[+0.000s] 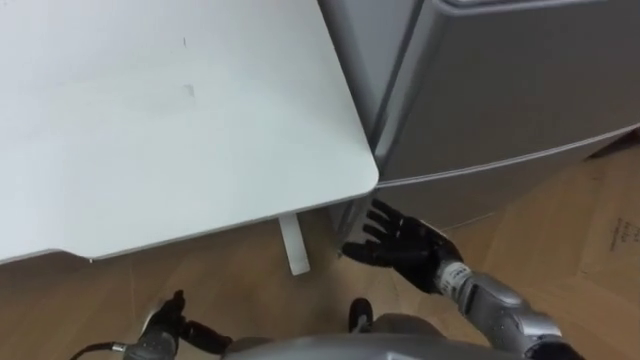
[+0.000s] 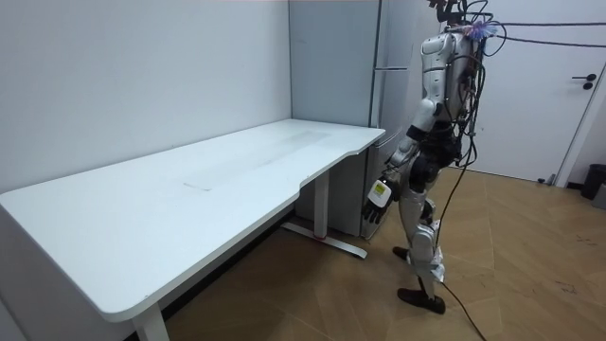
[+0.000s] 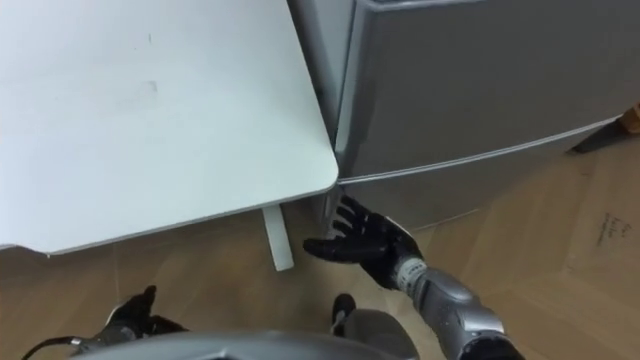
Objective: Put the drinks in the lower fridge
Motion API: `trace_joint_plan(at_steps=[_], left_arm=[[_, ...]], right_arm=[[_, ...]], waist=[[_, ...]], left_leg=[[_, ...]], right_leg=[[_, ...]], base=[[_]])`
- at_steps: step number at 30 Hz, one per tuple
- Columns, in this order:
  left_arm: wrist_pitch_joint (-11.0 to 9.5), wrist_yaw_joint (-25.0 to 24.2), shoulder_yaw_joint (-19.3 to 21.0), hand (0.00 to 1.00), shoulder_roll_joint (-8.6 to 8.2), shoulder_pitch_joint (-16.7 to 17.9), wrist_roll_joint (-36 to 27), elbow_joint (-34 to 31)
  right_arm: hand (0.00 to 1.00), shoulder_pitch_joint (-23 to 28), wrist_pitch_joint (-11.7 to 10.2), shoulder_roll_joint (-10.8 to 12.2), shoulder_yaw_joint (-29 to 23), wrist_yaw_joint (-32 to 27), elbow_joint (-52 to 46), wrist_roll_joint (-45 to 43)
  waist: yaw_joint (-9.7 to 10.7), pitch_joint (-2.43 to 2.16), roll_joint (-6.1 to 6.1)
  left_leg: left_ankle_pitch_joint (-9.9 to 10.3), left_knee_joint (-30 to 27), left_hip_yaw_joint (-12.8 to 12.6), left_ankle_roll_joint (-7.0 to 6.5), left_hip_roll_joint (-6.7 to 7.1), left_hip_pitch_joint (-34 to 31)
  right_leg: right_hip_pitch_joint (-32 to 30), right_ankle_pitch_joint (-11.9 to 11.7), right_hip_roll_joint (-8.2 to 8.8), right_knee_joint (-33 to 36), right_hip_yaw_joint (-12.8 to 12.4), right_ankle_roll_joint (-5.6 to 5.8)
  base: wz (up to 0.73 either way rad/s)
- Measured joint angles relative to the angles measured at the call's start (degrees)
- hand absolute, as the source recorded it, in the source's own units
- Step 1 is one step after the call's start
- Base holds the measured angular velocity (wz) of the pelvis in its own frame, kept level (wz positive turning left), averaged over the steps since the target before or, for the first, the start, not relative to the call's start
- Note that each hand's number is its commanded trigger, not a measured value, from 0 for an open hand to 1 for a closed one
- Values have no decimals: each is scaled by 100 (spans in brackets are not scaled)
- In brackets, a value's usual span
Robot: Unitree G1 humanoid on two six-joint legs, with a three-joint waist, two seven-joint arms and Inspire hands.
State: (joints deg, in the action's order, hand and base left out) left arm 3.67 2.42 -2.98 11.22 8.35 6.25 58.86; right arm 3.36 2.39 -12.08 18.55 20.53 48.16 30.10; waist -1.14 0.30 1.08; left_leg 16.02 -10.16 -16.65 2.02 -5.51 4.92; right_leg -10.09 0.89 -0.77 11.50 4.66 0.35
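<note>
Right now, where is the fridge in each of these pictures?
Left eye view: the fridge sits upper right, a grey front.
Right eye view: upper right again.
Room view: upper middle, beyond the table's far end.
Shared landmark: the white table, whose rounded corner lies beside the fridge's edge.

The table (image 1: 180,120) lies to my left and the fridge (image 1: 500,90) stands ahead and to my right, with the table's near corner just beside the fridge's left edge; whether they touch I cannot tell. Under that corner the table leg (image 1: 293,245) goes down to the floor (image 1: 540,250), and my right hand (image 1: 395,240) sits low just right of it — below the tabletop, before the fridge's lower front. My left hand (image 1: 165,325) hangs low at my left side, nearer me than the table's edge — and in the room view a door (image 2: 540,95) stands behind me.
</note>
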Motion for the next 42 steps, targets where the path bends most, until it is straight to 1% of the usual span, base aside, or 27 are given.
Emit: trace_joint_plan(at_steps=[2, 4, 6, 7, 8, 9, 11, 12, 14, 15, 16, 17, 18, 19, 20, 21, 22, 23, 25, 27, 29, 31, 33, 38, 40, 42], left_arm=[[0, 84, 14, 0, -7, 47, -53, 3], [-2, 147, 183, 0, -43, 151, -47, 9], [0, 177, 325, 0, -57, 160, -39, 42], [1, 178, 442, 0, -74, 160, -23, 92], [1, 177, 501, 0, -86, 166, -24, 100], [-4, 176, 532, 0, -109, 170, -46, 137], [-6, 150, 599, 0, -112, 160, -43, 194], [-6, 138, 675, 0, -117, 138, -28, 248], [5, 153, 797, 0, -113, 156, -34, 352], [21, 167, 902, 0, -110, 171, -36, 474], [106, 195, 965, 0, -110, 176, 16, 553], [155, 198, 965, 0, -110, 198, 42, 577], [247, 198, 961, 0, -111, 264, 79, 619], [341, 198, 962, 0, -110, 300, 97, 670], [380, 197, 962, 0, -111, 322, 109, 690], [452, 193, 966, 0, -116, 346, 187, 695], [488, 180, 977, 0, -119, 352, 327, 700], [501, 177, 991, 0, -120, 369, 393, 706], [547, 171, 1052, 0, -121, 393, 496, 735], [617, 171, 1120, 0, -127, 413, 586, 778], [664, 172, 1166, 0, -128, 443, 606, 778], [731, 190, 1189, 0, -125, 446, 745, 753], [751, 173, 1188, 0, -128, 449, 807, 751], [787, 91, 1173, 0, -167, 477, 834, 752], [788, 73, 1141, 0, -187, 484, 834, 751], [788, 75, 1123, 0, -188, 476, 834, 744]], right_arm=[[0, 16, -36, 1, -194, -74, 500, -342], [0, 147, -43, 5, -509, -177, 992, -729], [0, 203, -41, 20, -683, -258, 1282, -911], [0, 228, -57, 85, -896, -279, 1414, -913], [0, 233, -70, 119, -974, -289, 1452, -934], [0, 229, -112, 159, -1087, -289, 1568, -1049], [0, 217, -114, 176, -1164, -301, 1691, -1083], [0, 219, -107, 210, -1276, -307, 1750, -1092], [0, 216, -84, 266, -1404, -316, 1878, -1093], [0, 211, -12, 304, -1515, -311, 1952, -1091], [0, 189, 27, 321, -1614, -310, 2043, -1091], [0, 183, 30, 325, -1664, -314, 2081, -1090], [0, 192, 80, 326, -1759, -323, 2089, -1060], [0, 189, 111, 326, -1780, -361, 2089, -1015], [0, 188, 133, 325, -1801, -387, 2090, -1009], [0, 197, 148, 325, -1897, -440, 2097, -1010], [0, 217, 147, 320, -2013, -487, 2126, -1006], [0, 218, 143, 316, -2068, -497, 2159, -998], [0, 218, 145, 311, -2315, -532, 2312, -929], [0, 222, 148, 299, -2445, -552, 2356, -895], [0, 226, 149, 267, -2510, -574, 2400, -888], [0, 224, 149, 241, -2508, -648, 2423, -834], [0, 232, 149, 221, -2502, -717, 2422, -835], [0, 226, 141, 219, -2411, -785, 2414, -859], [0, 226, 140, 219, -2344, -788, 2421, -853], [0, 225, 142, 219, -2313, -791, 2431, -849]], waist=[[1, 0, 0], [0, -8, 6], [-7, -10, 41], [0, -20, 65], [1, -26, 74], [4, -19, 78], [5, -22, 102], [8, -19, 114], [-3, 1, 129], [-1, -29, 148], [-1, -29, 154], [5, -26, 152], [34, -31, 137], [78, -29, 129], [87, -29, 119], [115, -35, 96], [119, -43, 76], [111, -40, 60], [190, -39, 23], [253, -49, -2], [271, -43, -26], [267, -41, -22], [264, -38, -14], [237, -42, 51], [254, -38, 79], [252, -49, 103]], left_leg=[[-9, 57, 3, -8, 4, 52], [-8, 83, 45, -8, -10, 78], [-8, 97, 72, -8, -16, 78], [-8, 92, 97, -8, -19, 81], [-8, 90, 102, -8, -20, 85], [-8, 89, 119, -8, -17, 129], [-8, 84, 149, -8, -3, 189], [-8, 86, 208, -10, 15, 197], [-7, 95, 253, -12, 26, 261], [-3, 96, 260, -18, 27, 291], [7, 93, 263, -36, 28, 319], [9, 91, 266, -38, 29, 337], [18, 86, 283, -49, 32, 364], [22, 80, 309, -57, 47, 374], [25, 79, 328, -62, 54, 379], [39, 67, 419, -82, 72, 376], [43, 63, 472, -91, 94, 374], [45, 61, 501, -99, 107, 374], [37, 57, 614, -129, 152, 376], [22, 62, 666, -155, 188, 376], [11, 65, 742, -180, 230, 375], [5, 63, 780, -204, 259, 374], [3, 65, 793, -208, 266, 368], [4, 72, 817, -205, 230, 351], [4, 78, 893, -202, 217, 335], [4, 87, 946, -202, 213, 319]], right_leg=[[40, 16, 0, -23, 12, 19], [125, 21, -2, -115, 64, 26], [131, 23, -1, -124, 102, 25], [145, 24, -1, -136, 118, 24], [154, 24, -1, -144, 119, 24], [208, 23, 3, -171, 128, 24], [290, 50, 20, -178, 129, 50], [329, 72, 48, -179, 159, 71], [408, 81, 69, -177, 199, 84], [437, 94, 77, -159, 212, 89], [467, 94, 80, -158, 220, 89], [491, 94, 83, -159, 225, 89], [519, 104, 98, -129, 259, 96], [513, 150, 129, -49, 290, 104], [512, 172, 146, -7, 304, 109], [525, 218, 180, 51, 341, 126], [535, 251, 215, 84, 356, 141], [536, 265, 234, 106, 368, 149], [594, 299, 299, 116, 436, 186], [612, 321, 346, 138, 472, 212], [614, 343, 392, 178, 483, 242], [614, 367, 428, 212, 482, 263], [618, 369, 431, 208, 475, 266], [629, 376, 387, 166, 478, 256], [673, 374, 370, 86, 515, 252], [725, 368, 369, 5, 571, 258]], base=[[9], [10], [7], [5], [5], [4], [13], [21], [15], [6], [4], [4], [10], [13], [20], [24], [25], [24], [24], [19], [15], [9], [3], [2], [13], [15]])
